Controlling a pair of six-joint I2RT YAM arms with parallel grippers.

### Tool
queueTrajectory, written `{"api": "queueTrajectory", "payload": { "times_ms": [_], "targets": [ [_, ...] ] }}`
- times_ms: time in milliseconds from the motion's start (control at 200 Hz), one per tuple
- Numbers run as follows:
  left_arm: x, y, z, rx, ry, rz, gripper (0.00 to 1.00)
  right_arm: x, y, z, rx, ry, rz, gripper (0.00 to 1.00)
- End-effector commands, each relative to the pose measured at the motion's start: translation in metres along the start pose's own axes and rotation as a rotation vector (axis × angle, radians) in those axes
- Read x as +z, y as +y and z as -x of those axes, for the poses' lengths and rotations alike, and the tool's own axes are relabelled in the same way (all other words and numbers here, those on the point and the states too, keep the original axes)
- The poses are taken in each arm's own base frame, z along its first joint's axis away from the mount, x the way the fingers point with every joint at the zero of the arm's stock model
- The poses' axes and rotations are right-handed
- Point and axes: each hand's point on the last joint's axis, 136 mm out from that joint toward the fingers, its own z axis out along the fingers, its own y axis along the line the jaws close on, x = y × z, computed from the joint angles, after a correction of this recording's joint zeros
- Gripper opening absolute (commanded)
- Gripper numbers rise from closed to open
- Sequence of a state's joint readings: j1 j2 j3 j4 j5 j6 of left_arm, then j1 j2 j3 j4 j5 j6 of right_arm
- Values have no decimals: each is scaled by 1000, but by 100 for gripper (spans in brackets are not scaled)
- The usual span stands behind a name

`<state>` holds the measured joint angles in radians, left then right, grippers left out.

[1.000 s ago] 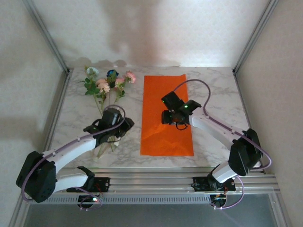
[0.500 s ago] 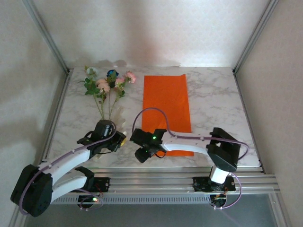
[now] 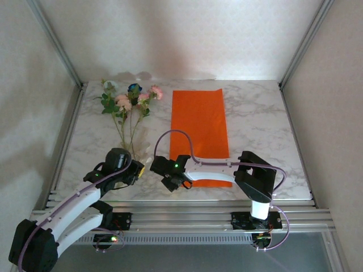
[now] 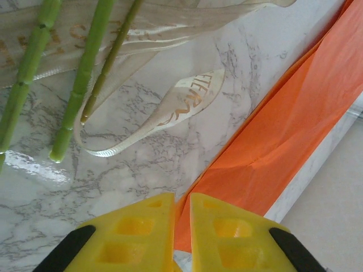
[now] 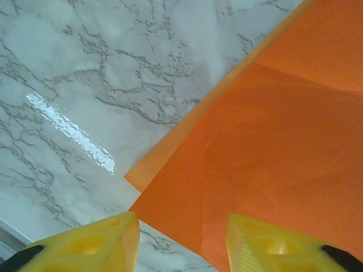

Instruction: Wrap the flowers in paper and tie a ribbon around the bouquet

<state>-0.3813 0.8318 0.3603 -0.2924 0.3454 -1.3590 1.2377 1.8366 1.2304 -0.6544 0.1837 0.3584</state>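
Two claws sit by the near-left corner of the paper [image 3: 198,124]: right claw [image 5: 181,221] part open, straddling it, empty, probably to lift the edge; left claw [image 4: 180,204] almost closed, empty. Flowers [image 3: 129,99] and ribbon [image 4: 187,102] lie on the surface [image 3: 255,113] left of it, unwrapped.

Right claw [image 3: 169,181] — now at paper [image 3: 198,122] corner

At bottom centre, the left end effector [image 4: 181,199] holds its yellow fingers [image 4: 142,226] almost together above the marble worktop [image 4: 85,187]. The flowers' green stems [image 4: 85,73] cross the translucent ribbon [image 4: 187,105] at upper left. Orange paper [image 4: 295,130] covers the right.
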Motion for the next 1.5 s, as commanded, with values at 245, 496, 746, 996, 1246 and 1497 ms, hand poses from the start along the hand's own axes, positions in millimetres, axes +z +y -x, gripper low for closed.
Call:
{"api": "queueTrajectory", "payload": {
  "times_ms": [245, 496, 746, 996, 1246, 1497],
  "targets": [
    [4, -3, -14, 46, 99, -27, 16, 9, 3, -2, 10, 27, -17, 43],
    [13, -1, -37, 70, 251, -58, 17, 11, 1, -1, 25, 26, -28, 19],
    [26, 4, -65, 95, 396, -18, 16, -5, -8, 5, 120, -18, 44, 0],
    [47, -4, -88, 125, 434, 23, 7, -9, -6, 2, 231, -22, 224, 0],
    [60, -4, -93, 144, 392, 94, 0, -10, -10, -5, 241, -25, 218, 13],
    [58, 17, -83, 47, 337, 90, 0, -5, -5, -10, 177, -32, 177, 60]
  ]
}}
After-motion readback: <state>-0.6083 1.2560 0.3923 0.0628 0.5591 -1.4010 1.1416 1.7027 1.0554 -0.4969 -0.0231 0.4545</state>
